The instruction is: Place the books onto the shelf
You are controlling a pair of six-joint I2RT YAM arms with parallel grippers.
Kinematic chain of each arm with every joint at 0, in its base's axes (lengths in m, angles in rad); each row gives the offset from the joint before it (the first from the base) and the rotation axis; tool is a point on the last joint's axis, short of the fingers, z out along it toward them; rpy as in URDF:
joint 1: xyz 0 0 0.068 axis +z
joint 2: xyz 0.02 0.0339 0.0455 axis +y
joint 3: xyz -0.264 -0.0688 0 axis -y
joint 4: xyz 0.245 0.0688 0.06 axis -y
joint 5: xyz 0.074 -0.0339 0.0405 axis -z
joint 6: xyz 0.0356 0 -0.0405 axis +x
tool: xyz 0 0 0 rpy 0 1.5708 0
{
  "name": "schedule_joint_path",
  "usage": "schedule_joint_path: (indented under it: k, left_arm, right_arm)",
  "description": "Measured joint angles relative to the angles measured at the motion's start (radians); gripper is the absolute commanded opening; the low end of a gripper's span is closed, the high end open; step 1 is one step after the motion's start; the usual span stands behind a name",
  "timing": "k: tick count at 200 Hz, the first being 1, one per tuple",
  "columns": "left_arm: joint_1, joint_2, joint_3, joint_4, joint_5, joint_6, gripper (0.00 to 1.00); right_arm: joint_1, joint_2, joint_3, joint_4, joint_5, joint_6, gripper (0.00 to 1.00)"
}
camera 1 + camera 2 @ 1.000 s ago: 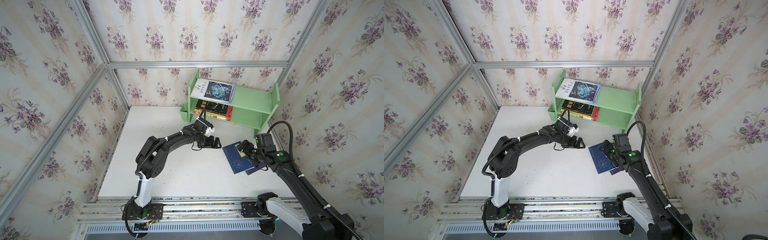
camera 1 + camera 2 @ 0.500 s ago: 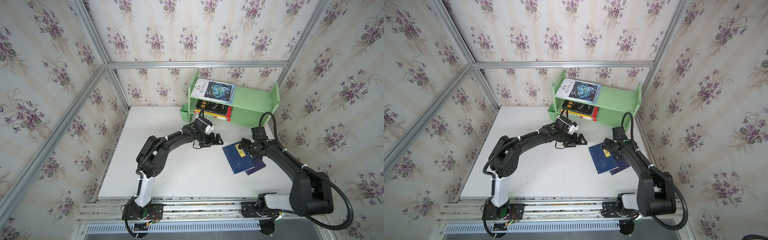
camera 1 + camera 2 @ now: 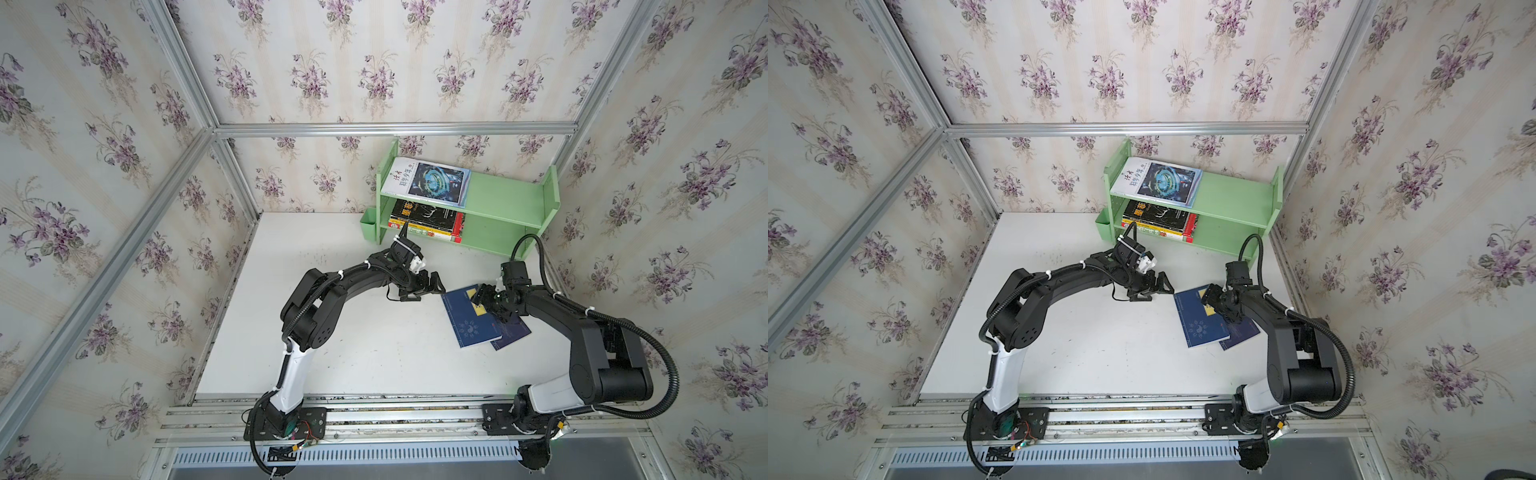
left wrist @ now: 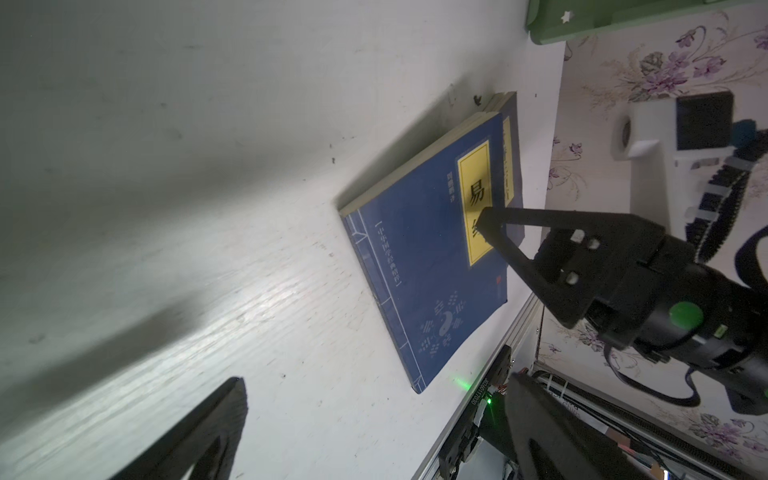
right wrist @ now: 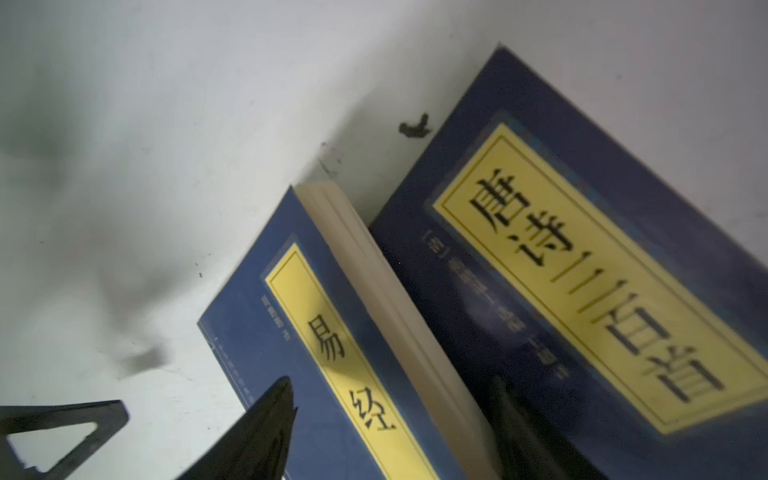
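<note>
Checking both top views, what have I got left? (reviewer)

Two on the table (image 3: 374, 353): upper navy book (image 3: 469, 326) lies skewed across lower navy book (image 3: 513, 334), near the shelf (image 3: 507, 195) but apart from it. Swirl book (image 3: 428, 183) is on the top tier, black book (image 3: 424, 212) on the lower tier. My left gripper (image 3: 430, 287) hangs spread and empty, just beside the upper book's corner. My right gripper (image 3: 482, 298) sits over that book's yellow label. (op)

Left wrist view? (reviewer)

My left jaws are wide apart with nothing in them. Upper navy book (image 4: 415, 270) lies flat, pale page block showing. One right finger (image 4: 486, 226) has its tip at the label. (op)

Right wrist? (reviewer)

Right gripper (image 5: 392, 380) straddles the page edge, one finger over the cover, one over the lower navy book (image 5: 582, 291). It is not pinching; closing or not, I cannot tell. (op)

Handling? (reviewer)

I judge it a light, floppy paperback with a smooth cover. It will likely slide easily and sag if held by a corner. I'd take the page edge where it rides up on the lower book, near mid-length, through the full thickness and not the cover alone. (op)
</note>
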Motion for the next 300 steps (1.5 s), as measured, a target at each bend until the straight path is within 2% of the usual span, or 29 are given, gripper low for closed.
schedule_joint_path:
  k: [50, 74, 148, 199, 230, 254, 300]
  left_arm:
    - [0.019, 0.027, -0.013, 0.005, -0.001, -0.06, 0.99]
    - [0.03, 0.026, -0.041, 0.016, 0.006, -0.095, 0.99]
    - [0.049, 0.013, -0.077, 0.074, 0.021, -0.158, 0.99]
    - [0.072, -0.019, -0.074, 0.186, 0.029, -0.193, 0.99]
    - [0.1, -0.107, -0.174, 0.278, 0.027, -0.191, 0.99]
    - [0.115, -0.121, -0.254, 0.286, 0.024, -0.192, 0.99]
    - [0.133, -0.121, -0.327, 0.295, 0.028, -0.18, 0.98]
  right_arm:
    - [0.116, 0.06, -0.011, 0.128, -0.04, 0.117, 0.58]
    - [0.142, 0.085, -0.01, 0.171, -0.075, 0.161, 0.55]
    - [0.232, 0.139, 0.05, 0.155, -0.087, 0.176, 0.53]
    - [0.293, 0.145, 0.078, 0.054, -0.149, 0.172, 0.52]
    - [0.293, 0.115, 0.083, -0.049, -0.121, 0.171, 0.53]
    - [0.294, 0.105, 0.088, -0.094, -0.104, 0.171, 0.53]
    - [0.297, 0.127, 0.096, -0.071, -0.123, 0.172, 0.53]
